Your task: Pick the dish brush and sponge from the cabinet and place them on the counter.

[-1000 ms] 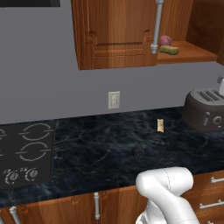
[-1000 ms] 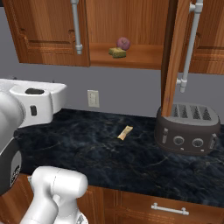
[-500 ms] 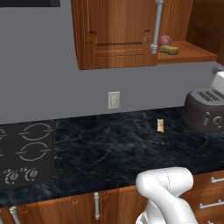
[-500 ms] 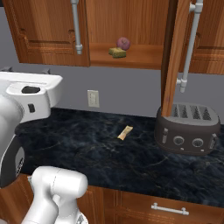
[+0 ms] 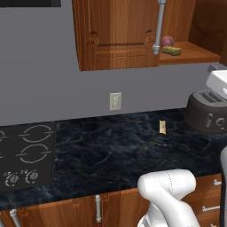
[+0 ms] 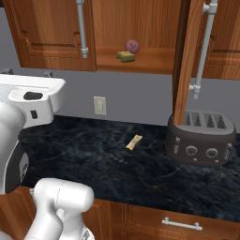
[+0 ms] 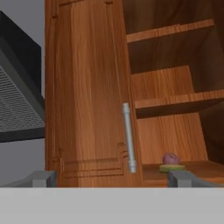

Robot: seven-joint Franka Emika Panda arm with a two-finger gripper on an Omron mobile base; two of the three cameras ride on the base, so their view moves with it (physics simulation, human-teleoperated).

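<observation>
The sponge (image 5: pixel 171 50) (image 6: pixel 125 56) (image 7: pixel 171 167), a small yellow-tan block, lies on the lowest shelf of the open cabinet (image 5: pixel 115 31) (image 6: pixel 140 65) (image 7: pixel 170 131), just in front of a purple-red ball (image 6: pixel 132 46). A slim tan and pale bar lies on the black veined counter (image 5: pixel 111 150) (image 6: pixel 108 168). My gripper (image 7: pixel 112 179) (image 6: pixel 26 72) is open and empty, well short of the cabinet and lower than its shelf. It faces the shut left door and its bar handle (image 7: pixel 128 138).
A dark toaster (image 5: pixel 206 113) (image 6: pixel 201 138) stands on the counter under the cabinet's right door (image 6: pixel 187 56), which hangs open edge-on. The stovetop (image 5: pixel 26 155) lies at the left. A wall outlet (image 5: pixel 115 101) sits below the cabinet. A range hood (image 7: pixel 17 109) hangs left of it.
My hand has risen a little. The sponge, ball and bar on the counter have stayed put.
</observation>
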